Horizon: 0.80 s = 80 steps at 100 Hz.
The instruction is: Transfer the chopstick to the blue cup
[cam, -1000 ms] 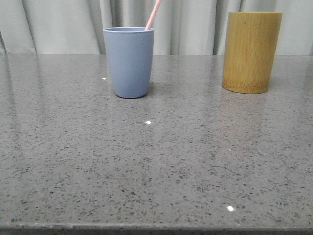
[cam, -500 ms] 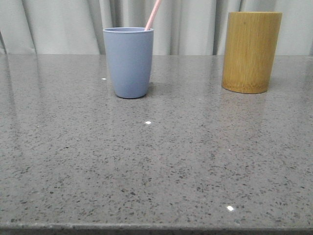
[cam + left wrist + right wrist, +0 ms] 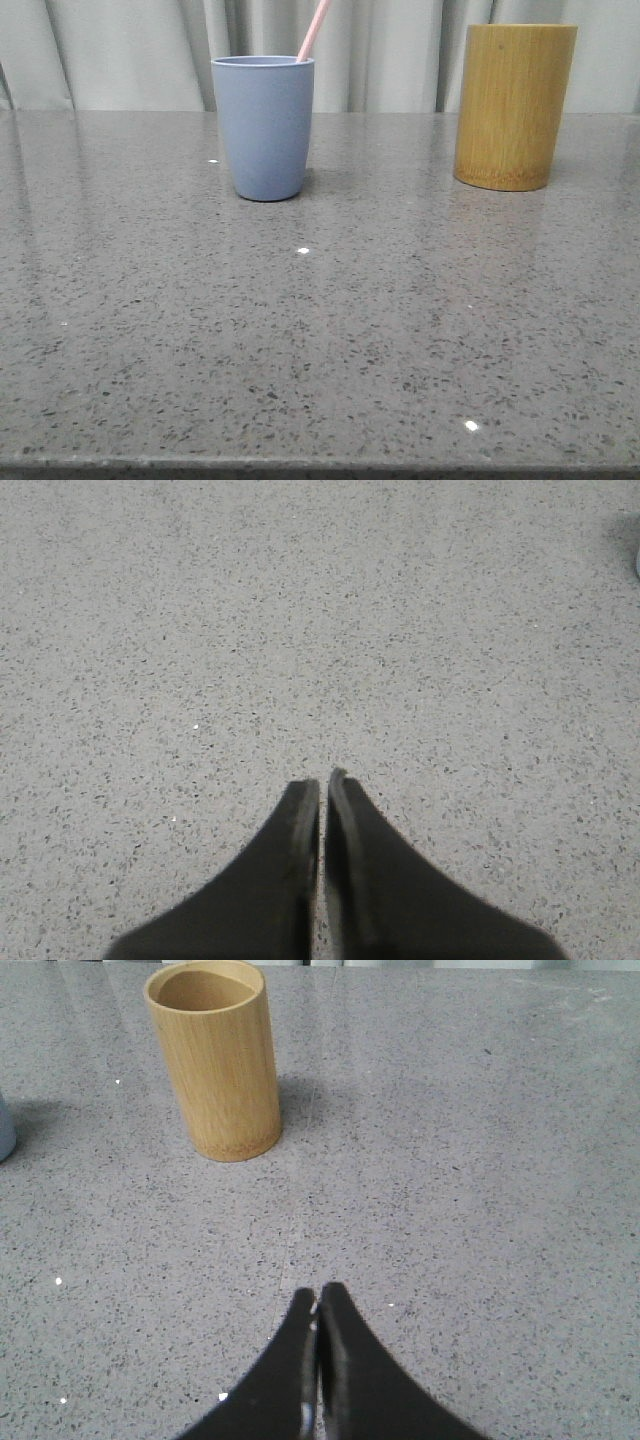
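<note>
Chopstick (image 3: 313, 30) leans in blue cup (image 3: 263, 125) — both jaws closed, empty.

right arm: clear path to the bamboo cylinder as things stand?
Probably yes. In the right wrist view the bamboo cylinder stands upright ahead of the right gripper, with only bare table between them. The jaws are shut, so they would need to open first.

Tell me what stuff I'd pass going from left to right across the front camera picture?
blue cup → chopstick poking up out of it → bamboo cylinder
</note>
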Motion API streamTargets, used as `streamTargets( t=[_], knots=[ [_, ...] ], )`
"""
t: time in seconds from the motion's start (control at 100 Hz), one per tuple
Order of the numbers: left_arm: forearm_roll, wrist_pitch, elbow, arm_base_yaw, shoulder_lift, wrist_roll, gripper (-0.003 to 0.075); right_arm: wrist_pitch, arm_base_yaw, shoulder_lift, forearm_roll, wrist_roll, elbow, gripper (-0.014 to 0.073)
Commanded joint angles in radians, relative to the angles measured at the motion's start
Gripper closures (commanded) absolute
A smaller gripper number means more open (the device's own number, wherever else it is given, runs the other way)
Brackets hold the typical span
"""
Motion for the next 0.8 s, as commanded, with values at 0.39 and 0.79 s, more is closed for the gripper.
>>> streamTargets(
  t=[0.39, 0.79],
  knots=[
    [0.0, -0.078, -0.025, 0.005, 0.004, -0.01, 0.0739, -0.068, -0.005, 0.008, -0.024, -0.008, -0.025, 0.0662],
    [0.028, -0.132, -0.013, 0.005, -0.001, -0.01, 0.0739, -0.068, -0.005, 0.008, -0.024, -0.008, -0.025, 0.0662]
  ],
)
